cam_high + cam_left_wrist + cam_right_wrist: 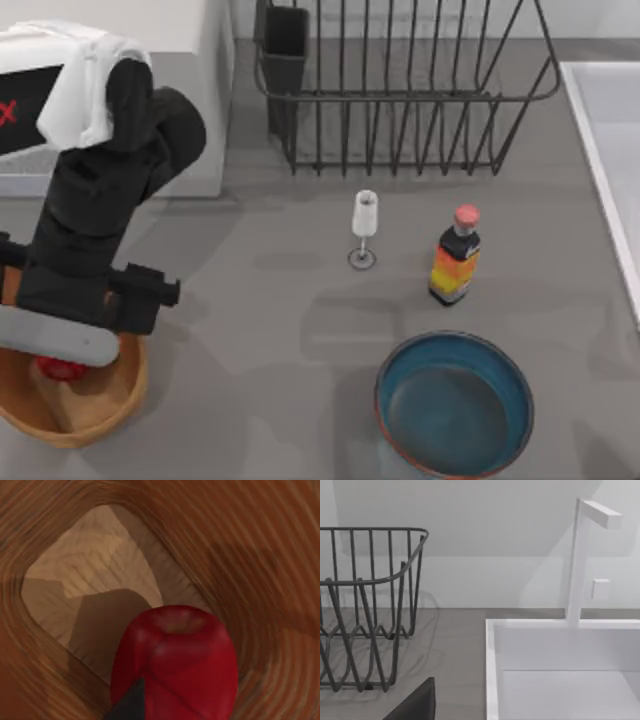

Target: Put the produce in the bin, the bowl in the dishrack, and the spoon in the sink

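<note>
Left gripper (62, 362) down in bin (112, 408) at table's left, produce (175, 662) right at it, grip state unclear. Bowl (455, 405) on table front right. Right arm parked.

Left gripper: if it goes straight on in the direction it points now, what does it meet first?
Probably the red produce, directly ahead in the left wrist view, then the bin floor behind it. Depth is unclear.
</note>
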### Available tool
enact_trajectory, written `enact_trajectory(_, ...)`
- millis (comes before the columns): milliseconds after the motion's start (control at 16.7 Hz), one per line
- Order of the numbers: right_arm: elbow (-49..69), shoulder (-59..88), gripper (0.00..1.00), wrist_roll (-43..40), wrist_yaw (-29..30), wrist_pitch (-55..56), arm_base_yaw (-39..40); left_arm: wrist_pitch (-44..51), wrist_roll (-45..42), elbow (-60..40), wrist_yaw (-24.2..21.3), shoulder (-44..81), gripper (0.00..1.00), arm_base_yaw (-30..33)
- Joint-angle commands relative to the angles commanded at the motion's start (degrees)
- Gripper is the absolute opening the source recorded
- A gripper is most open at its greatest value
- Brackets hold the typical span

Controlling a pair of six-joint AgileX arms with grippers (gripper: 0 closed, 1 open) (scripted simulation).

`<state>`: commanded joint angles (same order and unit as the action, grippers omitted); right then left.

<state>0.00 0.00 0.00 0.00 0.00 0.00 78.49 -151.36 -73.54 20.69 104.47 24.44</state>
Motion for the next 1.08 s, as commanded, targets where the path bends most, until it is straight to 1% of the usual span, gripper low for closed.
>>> enact_trajectory(600, 0.0, 0.0, 1.0, 0.0, 0.0, 0.0, 0.0, 0.0, 0.0, 0.0, 0.0, 0.0, 1.0, 0.1)
enact_trajectory(660, 0.0, 0.0, 1.0, 0.0, 0.0, 0.0, 0.0, -0.6, 1.0, 0.7, -0.2, -0.7, 1.0, -0.1)
enact_trajectory(840, 0.0, 0.0, 1.0, 0.0, 0.0, 0.0, 0.0, -4.3, 6.7, 4.5, -1.6, -5.2, 1.0, -1.4)
enact_trajectory(1080, 0.0, 0.0, 1.0, 0.0, 0.0, 0.0, 0.0, -11.7, 20.6, 12.0, -3.9, -14.8, 1.0, -3.9)
